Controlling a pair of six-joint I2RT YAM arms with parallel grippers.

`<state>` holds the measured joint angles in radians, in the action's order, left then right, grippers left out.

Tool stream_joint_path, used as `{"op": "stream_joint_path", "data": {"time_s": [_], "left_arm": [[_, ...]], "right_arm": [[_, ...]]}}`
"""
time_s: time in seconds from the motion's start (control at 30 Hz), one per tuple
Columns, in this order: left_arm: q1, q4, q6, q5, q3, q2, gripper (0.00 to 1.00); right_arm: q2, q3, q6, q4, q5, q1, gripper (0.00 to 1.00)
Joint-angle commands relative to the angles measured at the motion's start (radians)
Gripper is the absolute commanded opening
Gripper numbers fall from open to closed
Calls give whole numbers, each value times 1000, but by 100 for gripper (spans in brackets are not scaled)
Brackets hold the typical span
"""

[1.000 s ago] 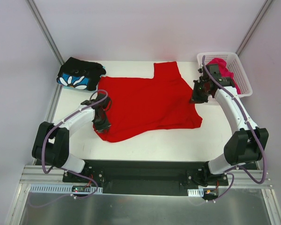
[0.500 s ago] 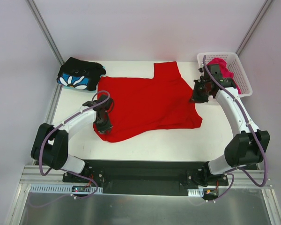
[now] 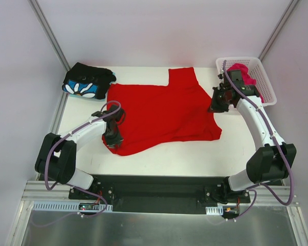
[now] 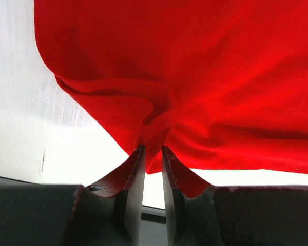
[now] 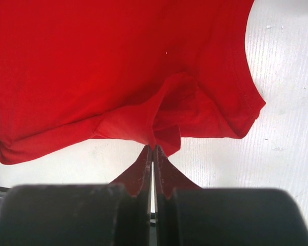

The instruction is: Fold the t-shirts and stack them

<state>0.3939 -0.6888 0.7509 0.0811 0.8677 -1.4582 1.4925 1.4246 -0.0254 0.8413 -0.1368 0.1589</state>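
Note:
A bright red t-shirt [image 3: 161,110] lies spread across the middle of the white table. My left gripper [image 3: 112,137] is slightly open around a bunched fold of its near left edge [image 4: 154,128]; the jaws are narrow with red cloth between them. My right gripper [image 3: 214,105] is shut on a fold at the shirt's right edge [image 5: 159,128]. A black t-shirt with a blue-and-white flower print [image 3: 87,82] lies folded at the back left. A magenta-pink t-shirt [image 3: 244,72] sits in the basket.
A white plastic lattice basket [image 3: 264,84] stands at the back right corner, just behind my right arm. A metal rail [image 3: 59,115] runs along the table's left edge. Bare white table [image 3: 174,156] shows between the red shirt and the arm bases.
My left gripper has crept slightly toward the near right. The right gripper and the shirt's shape look the same.

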Motion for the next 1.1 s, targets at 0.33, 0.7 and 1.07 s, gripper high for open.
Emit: {"op": "stream_joint_path", "data": {"time_s": [0.33, 0.7, 1.07], "left_arm": [[11, -5, 19, 20, -10, -37, 18], [11, 9, 22, 20, -30, -31, 4], [11, -162, 2, 74, 82, 128, 0]], "right_arm": [[-32, 10, 2, -8, -15, 7, 1], [-35, 8, -1, -10, -21, 5, 1], [-55, 11, -1, 4, -14, 7, 1]]}}
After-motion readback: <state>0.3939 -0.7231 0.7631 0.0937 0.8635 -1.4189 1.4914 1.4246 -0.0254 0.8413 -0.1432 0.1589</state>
